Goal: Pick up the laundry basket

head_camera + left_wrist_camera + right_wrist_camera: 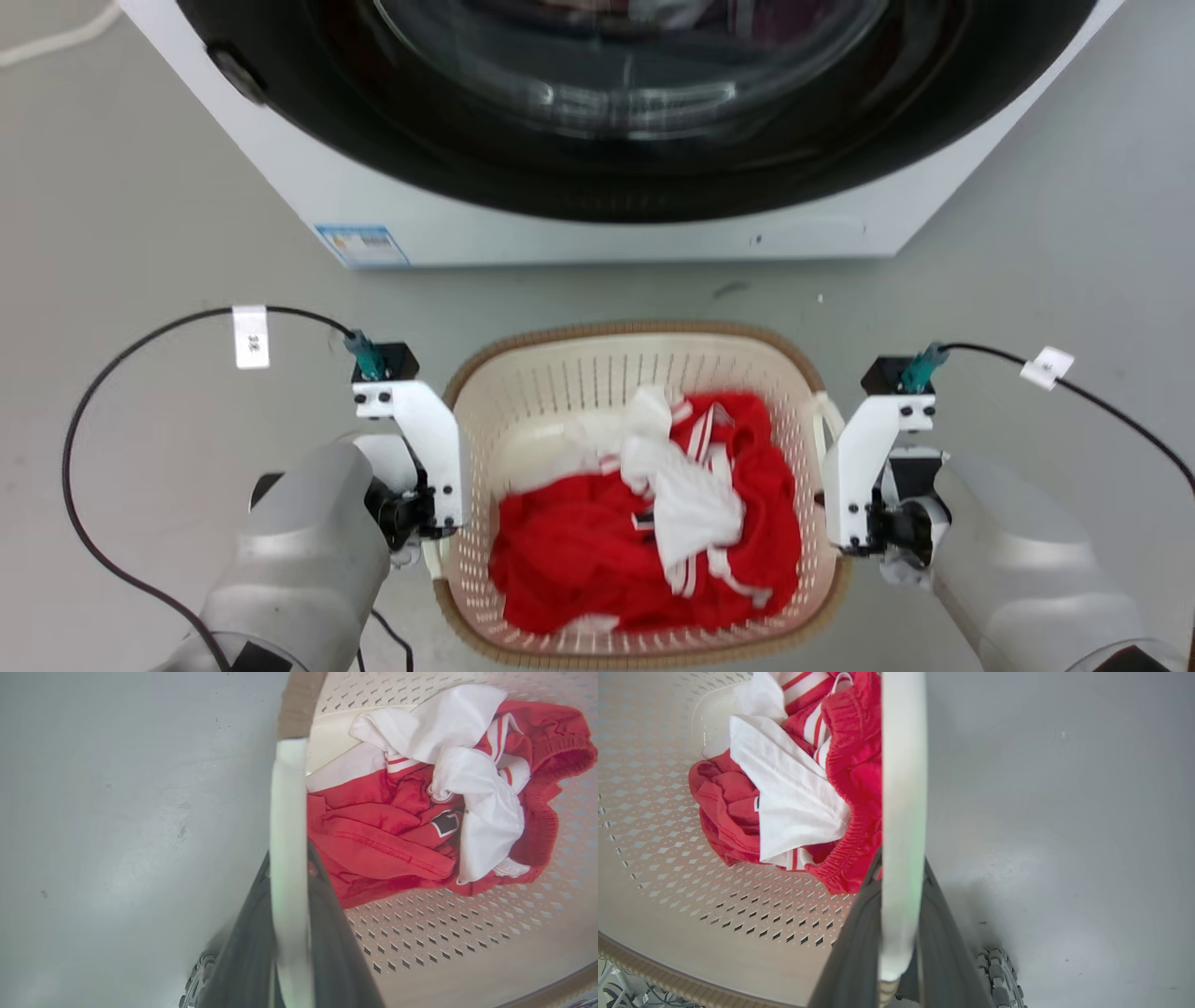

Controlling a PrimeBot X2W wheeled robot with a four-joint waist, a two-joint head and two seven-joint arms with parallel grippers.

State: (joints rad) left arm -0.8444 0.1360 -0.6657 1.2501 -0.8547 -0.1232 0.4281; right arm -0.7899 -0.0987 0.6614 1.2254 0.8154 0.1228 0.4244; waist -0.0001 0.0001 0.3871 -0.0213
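The laundry basket [635, 333] is cream, perforated, with a brown woven rim, and sits between my two arms on the grey floor in front of the washer. Red and white clothes [644, 523] lie inside it. My left gripper [289, 861] is shut on the basket's white left handle [287, 798], which runs between the two dark fingers. My right gripper [902, 868] is shut the same way on the white right handle [903, 765]. In the head view both wrists [411, 448] press close to the basket's sides. Whether the basket rests on the floor I cannot tell.
A white washing machine [392, 210] with a dark round door stands just beyond the basket. Black cables [103, 373] loop off both wrists. Part of a wheel [999, 970] shows near the right gripper. Bare grey floor spreads to both sides.
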